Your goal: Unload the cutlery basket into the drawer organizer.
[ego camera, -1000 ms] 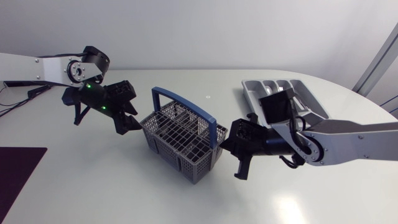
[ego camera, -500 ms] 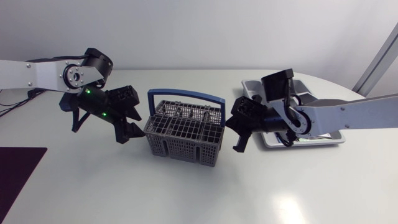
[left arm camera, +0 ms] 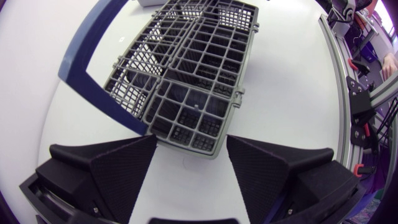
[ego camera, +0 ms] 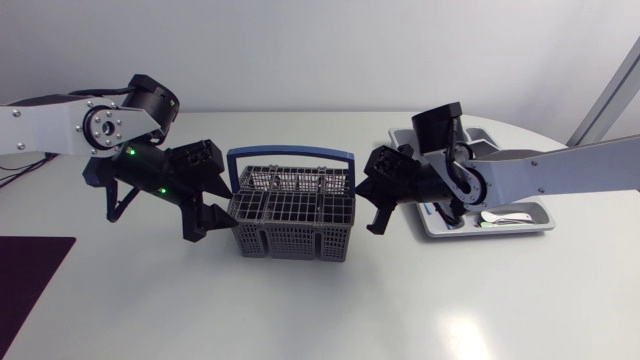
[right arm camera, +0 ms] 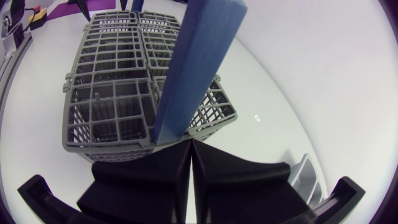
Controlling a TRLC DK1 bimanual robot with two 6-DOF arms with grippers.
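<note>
The grey cutlery basket (ego camera: 292,212) with its blue handle (ego camera: 290,153) lies crosswise mid-table. No cutlery shows above its grid. My left gripper (ego camera: 213,207) is at its left end, open; in the left wrist view a corner of the basket (left arm camera: 193,81) reaches between the spread fingers (left arm camera: 118,168). My right gripper (ego camera: 372,218) is at the right end, shut on nothing, its joined tips (right arm camera: 189,163) at the foot of the handle (right arm camera: 199,56). The grey drawer organizer (ego camera: 535,222) lies behind my right arm and holds a white spoon (ego camera: 497,216).
A dark purple mat (ego camera: 30,280) lies at the front left edge. Bare white tabletop spreads in front of the basket. A corner of the organizer (right arm camera: 308,174) shows beside my right gripper.
The basket has swung from a diagonal to lying crosswise. Both grippers followed its ends. The organizer now shows more from behind my right arm.
</note>
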